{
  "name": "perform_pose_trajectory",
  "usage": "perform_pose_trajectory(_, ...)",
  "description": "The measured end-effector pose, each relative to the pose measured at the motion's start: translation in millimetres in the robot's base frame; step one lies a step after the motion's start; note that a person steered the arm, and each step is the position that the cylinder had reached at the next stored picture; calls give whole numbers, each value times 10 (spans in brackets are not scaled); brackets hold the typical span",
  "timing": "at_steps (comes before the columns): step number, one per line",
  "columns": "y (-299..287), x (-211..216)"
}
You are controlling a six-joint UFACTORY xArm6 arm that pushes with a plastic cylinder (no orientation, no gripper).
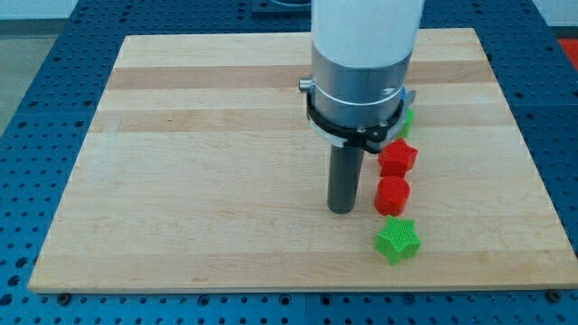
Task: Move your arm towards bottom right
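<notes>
My tip [340, 210] rests on the wooden board [199, 181], right of the board's middle and toward the view's bottom. Just to its right stands a red cylinder-like block [392, 194], a small gap away. Above that sits a red star-like block [397, 158]. Below and right of the tip lies a green star block [397, 240]. A second green block [407, 118] peeks out from behind the arm's wide white and grey body [361, 63]; its shape is hidden.
The board lies on a blue perforated table [36, 108]. The blocks form a rough column down the view's right side. The board's bottom edge runs just below the green star.
</notes>
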State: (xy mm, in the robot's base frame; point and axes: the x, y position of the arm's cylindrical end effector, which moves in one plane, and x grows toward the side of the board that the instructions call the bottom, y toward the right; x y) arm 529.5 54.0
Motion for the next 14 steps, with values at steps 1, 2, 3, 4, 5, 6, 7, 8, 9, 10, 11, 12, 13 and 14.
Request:
perform_pose_trajectory(1,339,0)
perform_pose_trajectory(2,268,-16)
perform_pose_trajectory(3,-389,-48)
perform_pose_trajectory(4,-490,-58)
perform_pose_trajectory(5,-653,-254)
perform_pose_trajectory(6,-1391,-668)
perform_pose_trajectory(7,-1456,-1324)
perform_pose_trajectory(8,-1076,-2319)
perform_pose_trajectory(9,-766,-2574)
perform_pose_trajectory(10,-666,-2575)
perform_pose_trajectory(11,-548,-2594)
perform_pose_trajectory(12,-557,-2599)
perform_pose_trajectory(13,-785,-2261)
perform_pose_trajectory(14,-818,-1111)
